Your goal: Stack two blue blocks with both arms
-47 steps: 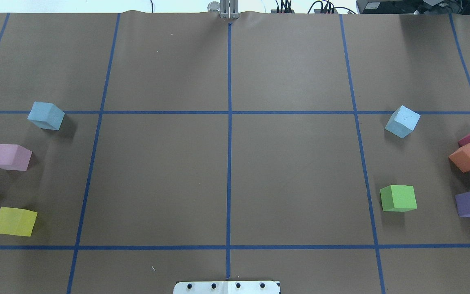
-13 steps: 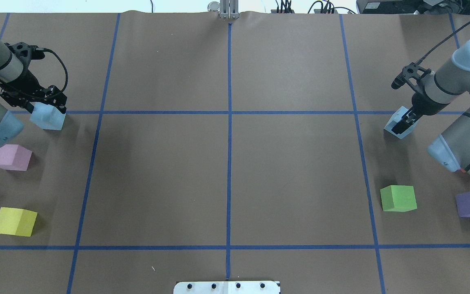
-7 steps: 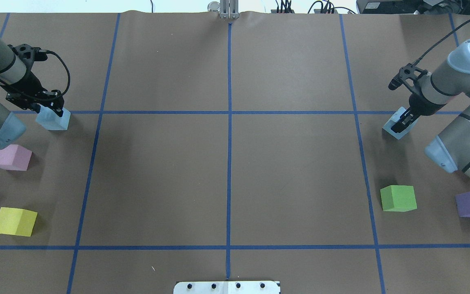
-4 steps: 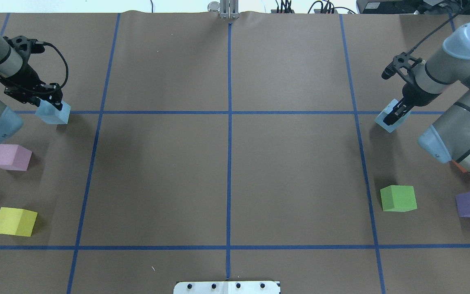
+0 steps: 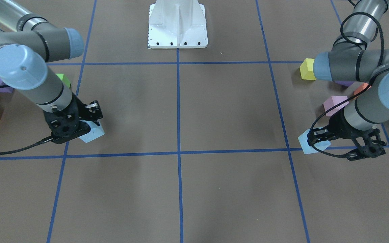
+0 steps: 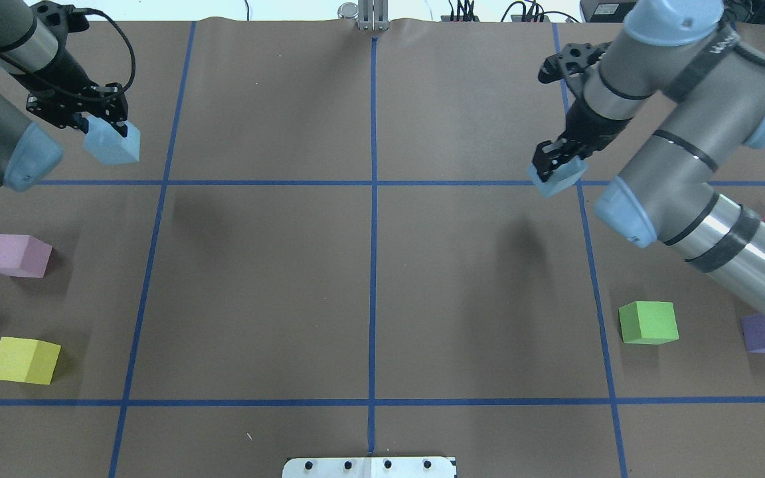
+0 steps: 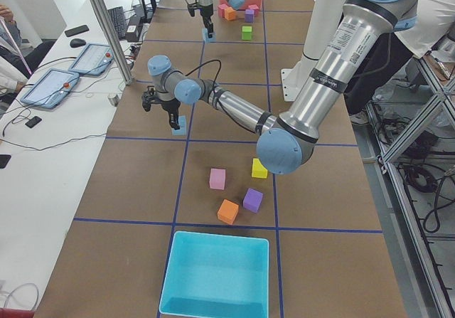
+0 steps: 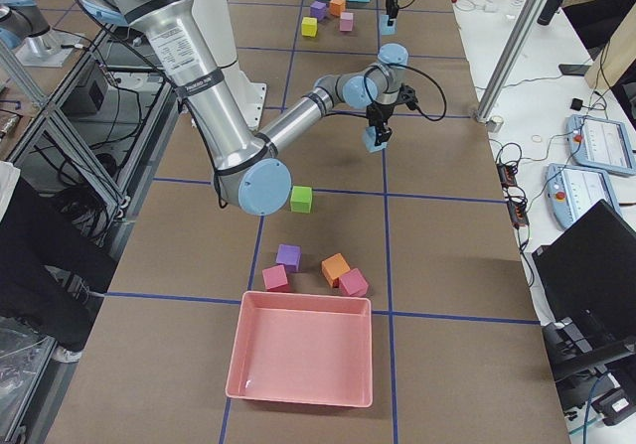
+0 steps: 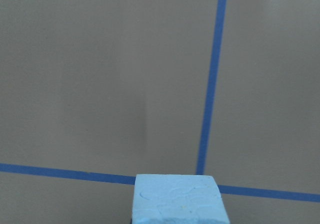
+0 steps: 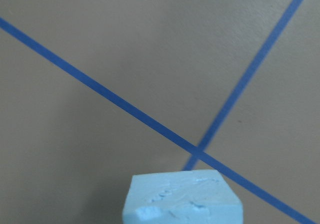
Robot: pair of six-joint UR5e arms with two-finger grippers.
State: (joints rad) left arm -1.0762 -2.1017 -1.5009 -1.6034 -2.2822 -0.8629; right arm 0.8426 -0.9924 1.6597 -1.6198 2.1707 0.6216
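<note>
The left blue block (image 6: pixel 115 145) sits in the upper left of the overhead view, clamped between the black fingers of the left gripper (image 6: pixel 100 126). It lies above the horizontal line of blue tape (image 6: pixel 256 182). Its shadow falls apart from it, lower on the brown table (image 6: pixel 256 285), so the block is raised clear of the surface. In the left wrist view the block fills the bottom centre, with a tape crossing on the table behind it.

The right blue block (image 6: pixel 558 179) is in the upper right of the overhead view, gripped in the right gripper (image 6: pixel 555 164). There it overlaps the horizontal tape just left of a vertical line. Its shadow also lies apart from it, further down the frame. The right wrist view shows it at the bottom centre, its top face pitted, over another tape crossing. The two blocks are well apart, on opposite sides of the centre line.

A pink cube (image 6: pixel 17 255) and a yellow cube (image 6: pixel 24 360) rest at the lower left of the overhead view. A green cube (image 6: pixel 648 322) and a purple cube (image 6: pixel 762 334) rest at the lower right. The side views show a turquoise tray (image 7: pixel 217 275) at one end of the table and a pink tray (image 8: pixel 303 360) at the other.
</note>
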